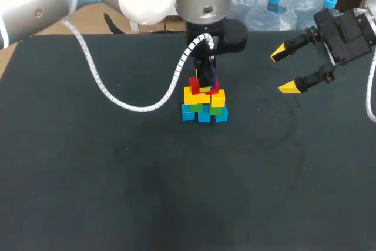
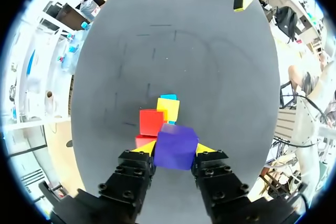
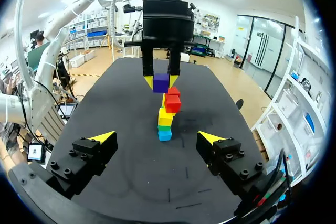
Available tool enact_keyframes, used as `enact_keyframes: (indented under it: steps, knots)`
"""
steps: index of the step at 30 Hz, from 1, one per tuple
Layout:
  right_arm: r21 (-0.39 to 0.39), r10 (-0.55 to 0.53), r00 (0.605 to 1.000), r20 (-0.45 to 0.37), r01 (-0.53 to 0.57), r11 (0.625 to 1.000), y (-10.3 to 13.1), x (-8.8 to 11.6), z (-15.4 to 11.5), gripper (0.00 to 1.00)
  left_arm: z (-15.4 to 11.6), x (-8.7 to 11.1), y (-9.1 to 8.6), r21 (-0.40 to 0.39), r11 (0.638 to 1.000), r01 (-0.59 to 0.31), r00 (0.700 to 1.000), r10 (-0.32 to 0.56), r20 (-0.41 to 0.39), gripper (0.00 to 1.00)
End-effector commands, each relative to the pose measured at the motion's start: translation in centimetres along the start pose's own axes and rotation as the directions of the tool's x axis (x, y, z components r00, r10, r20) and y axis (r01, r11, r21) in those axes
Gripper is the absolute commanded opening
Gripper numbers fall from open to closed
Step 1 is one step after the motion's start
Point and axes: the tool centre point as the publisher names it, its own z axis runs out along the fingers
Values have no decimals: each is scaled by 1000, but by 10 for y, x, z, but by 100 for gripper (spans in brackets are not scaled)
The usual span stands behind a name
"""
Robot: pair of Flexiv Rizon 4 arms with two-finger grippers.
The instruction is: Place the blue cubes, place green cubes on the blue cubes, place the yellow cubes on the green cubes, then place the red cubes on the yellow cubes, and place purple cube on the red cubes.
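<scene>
Dark matte table [image 1: 106,192], evenly lit.
Faint curved scuffs [image 1: 281,136] and short dashes [image 2: 160,25], perhaps tape marks, cross its surface.

Blue cubes [image 1: 188,113] rest directly on the dark table [image 1: 117,174].

dark grey table [image 1: 106,192], faintly scuffed

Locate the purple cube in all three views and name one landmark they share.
Head view: the small purple cube is a sliver under the left gripper, just above the red cubes.
Left wrist view: purple cube clamped between the left gripper's fingers, over the red cubes.
Right wrist view: purple cube in the left gripper, ahead of the open right gripper, above the red cubes.
Shared landmark: the red cubes topping the stack.
</scene>
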Motion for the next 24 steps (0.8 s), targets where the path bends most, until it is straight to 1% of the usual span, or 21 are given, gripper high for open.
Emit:
enact_keyframes:
  steps: [1, 12, 24]
  knots:
    - [2, 0, 1000, 0, 0, 1000, 1, 0, 0, 100, 0, -2, 4, 8, 1000, -6, 1000, 6, -6, 0]
    - [2, 0, 1000, 0, 0, 1000, 1, 0, 0, 100, 3, -8, 13, 26, 999, -24, 1000, 25, -11, 0]
    - [2, 0, 1000, 0, 0, 1000, 1, 0, 0, 100, 3, -9, 10, 38, 999, -25, 999, 26, -22, 0]
